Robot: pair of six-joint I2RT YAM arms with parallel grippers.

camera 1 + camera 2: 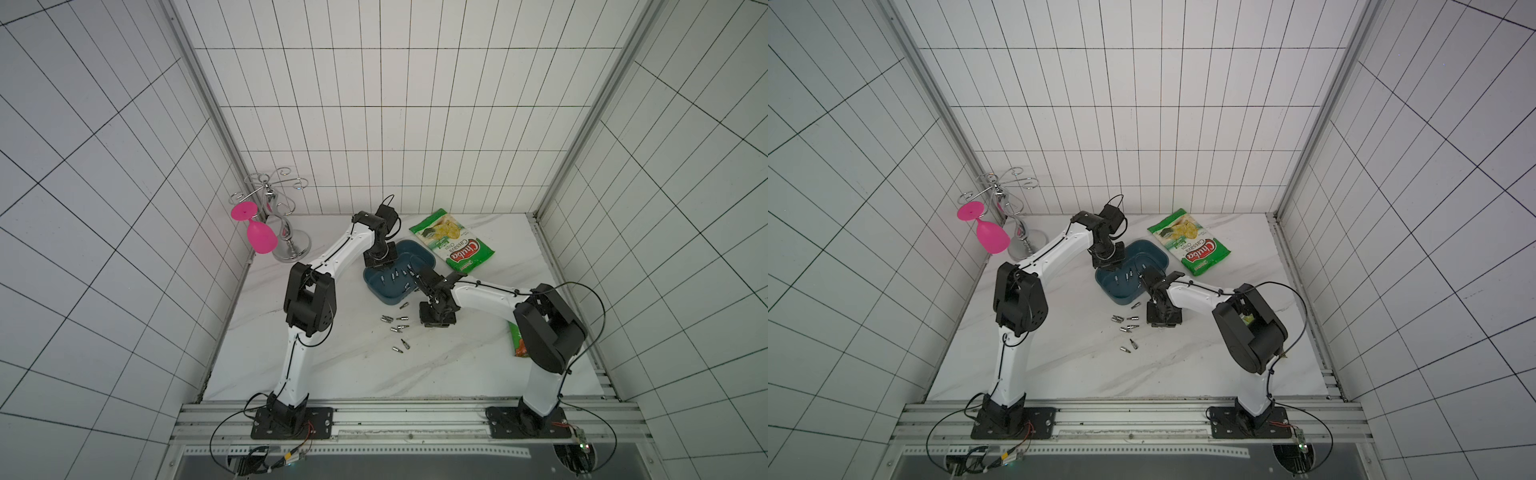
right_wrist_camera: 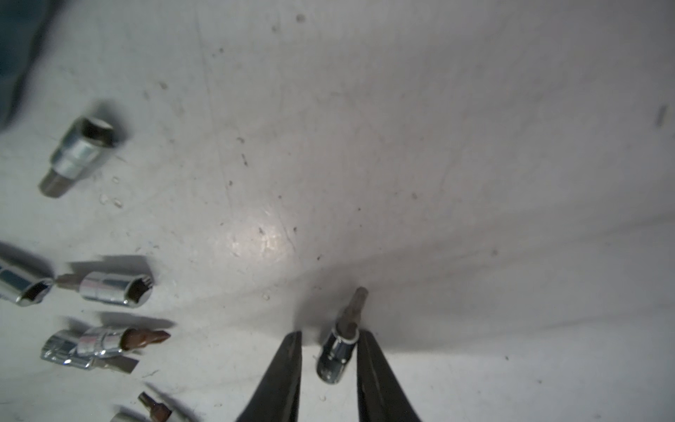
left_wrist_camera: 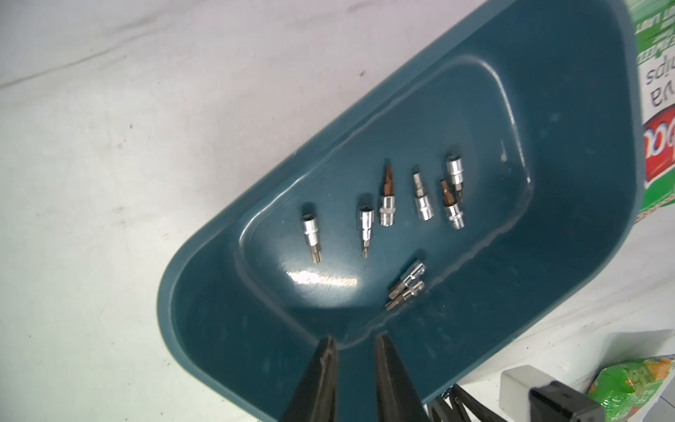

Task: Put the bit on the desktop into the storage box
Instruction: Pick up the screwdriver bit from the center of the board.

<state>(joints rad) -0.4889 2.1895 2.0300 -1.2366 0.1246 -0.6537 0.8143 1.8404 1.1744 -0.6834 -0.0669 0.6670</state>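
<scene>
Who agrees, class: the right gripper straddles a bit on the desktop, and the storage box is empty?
Wrong on the box. The storage box holds several bits, as the left wrist view shows. The right gripper does straddle a bit on the desktop.

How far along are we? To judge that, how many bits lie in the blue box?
8 bits, all on the box floor in the left wrist view: six in a loose row, and two side by side nearer the left hand, which may hide others.

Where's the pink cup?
In both top views, the pink cup hangs upside down from the silver rack in the far left corner of the desktop.
</scene>
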